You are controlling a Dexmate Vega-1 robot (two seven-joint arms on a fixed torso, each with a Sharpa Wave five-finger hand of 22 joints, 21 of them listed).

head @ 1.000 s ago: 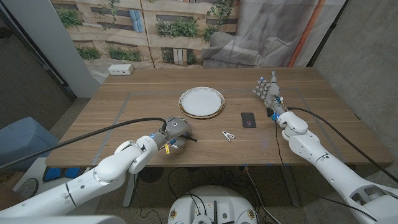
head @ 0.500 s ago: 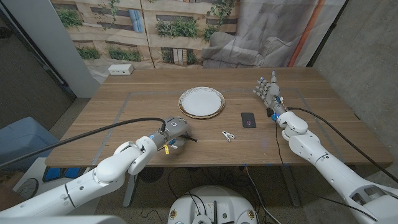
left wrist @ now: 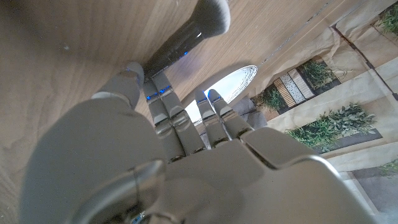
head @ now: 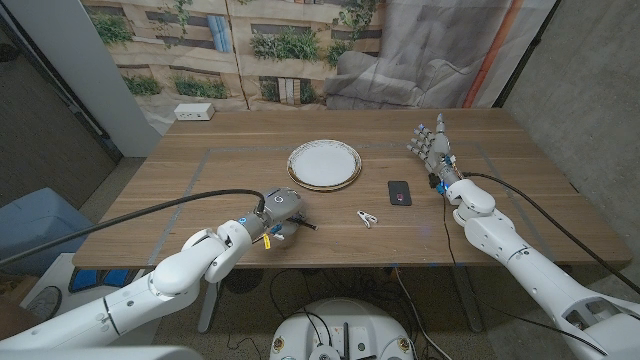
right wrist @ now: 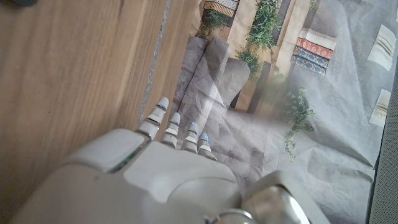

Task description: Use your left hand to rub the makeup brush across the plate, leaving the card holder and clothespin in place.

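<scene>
The makeup brush [left wrist: 186, 37] lies on the table [head: 180, 190] under the left hand [head: 283, 210], whose fingers close around its handle. Beyond that hand sits the plate [head: 324, 164]; to its right the clothespin [head: 368, 216], then the card holder [head: 399, 192] just beside the right hand [head: 431, 147], which stands with fingers apart, holding nothing.

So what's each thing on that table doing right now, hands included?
Left hand: fingers closed around the makeup brush.
Makeup brush: gripped, down at the table.
Plate: bare, untouched.
Card holder: lying flat.
Clothespin: lying loose.
Right hand: open, holding nothing.
</scene>
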